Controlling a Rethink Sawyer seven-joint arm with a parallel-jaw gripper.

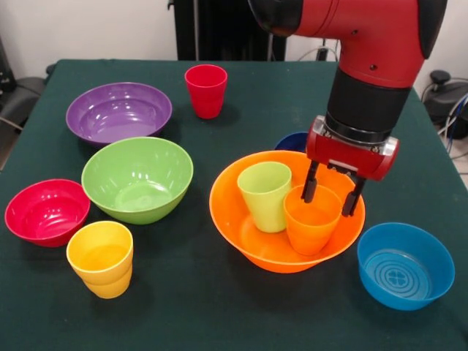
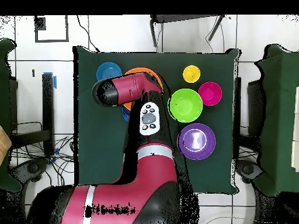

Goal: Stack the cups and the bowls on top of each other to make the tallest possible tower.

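Note:
The large orange bowl (image 1: 235, 232) (image 2: 153, 74) stands right of centre and holds two upright cups side by side: a light green cup (image 1: 264, 194) and an orange cup (image 1: 311, 221). My gripper (image 1: 331, 203) hangs open over the orange cup's right rim, one finger (image 1: 310, 184) over its mouth, the other outside its wall. Loose on the table are a red cup (image 1: 206, 89), a yellow cup (image 1: 101, 257) (image 2: 191, 74), a purple bowl (image 1: 118, 111) (image 2: 197, 141), a lime green bowl (image 1: 137, 178) (image 2: 185, 105), a red bowl (image 1: 47, 210) (image 2: 210, 93) and a light blue bowl (image 1: 405, 265) (image 2: 108, 72).
A dark blue bowl (image 1: 292, 139) peeks out behind the orange bowl, close to my arm. The dark green table (image 1: 241, 322) ends just beyond the light blue bowl and the red bowl. In the overhead view my arm (image 2: 137, 87) hides the gripper and the cups in the bowl.

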